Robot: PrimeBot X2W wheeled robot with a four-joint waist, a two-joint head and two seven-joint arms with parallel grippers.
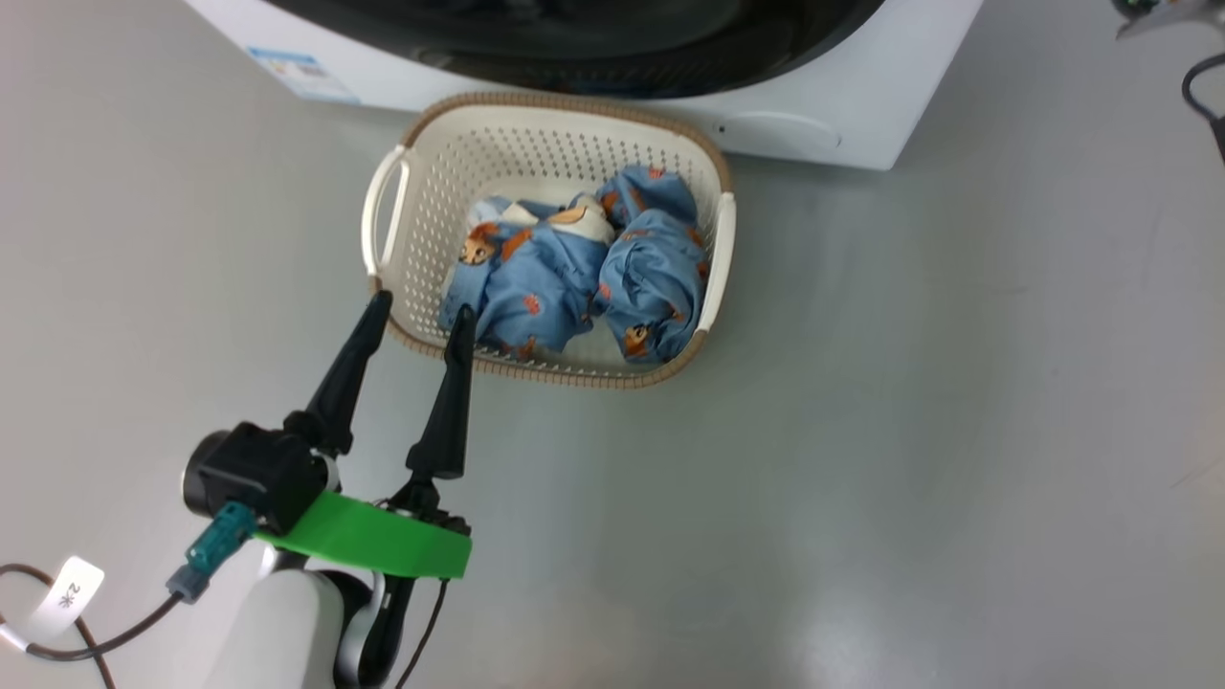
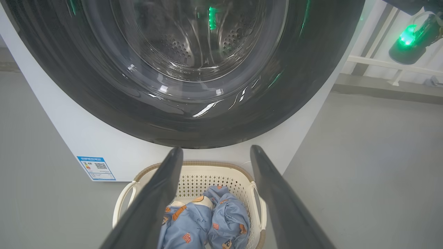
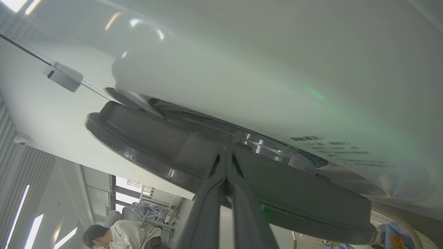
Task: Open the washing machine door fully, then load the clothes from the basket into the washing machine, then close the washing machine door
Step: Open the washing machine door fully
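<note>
The washing machine (image 1: 842,105) (image 2: 97,138) stands white at the far side, its door (image 2: 193,121) glossy black-rimmed around clear glass. Just before it on the floor sits the basket (image 1: 565,378) (image 2: 193,167), holding the blue printed clothes (image 1: 574,277) (image 2: 207,221). My left gripper (image 1: 424,304) (image 2: 216,148) is open and holds nothing; its tips hover at the basket's near left corner. My right gripper (image 3: 226,152) is shut with nothing in it, tips at the door (image 3: 166,148) rim's edge where it meets the machine's white front (image 3: 277,69).
Grey floor lies around the basket, with free room to its right. A blue label (image 1: 304,75) (image 2: 96,167) marks the machine's lower left. A seated person (image 3: 114,235) is in the background. A green light on my right arm (image 2: 408,36) glows beside the machine.
</note>
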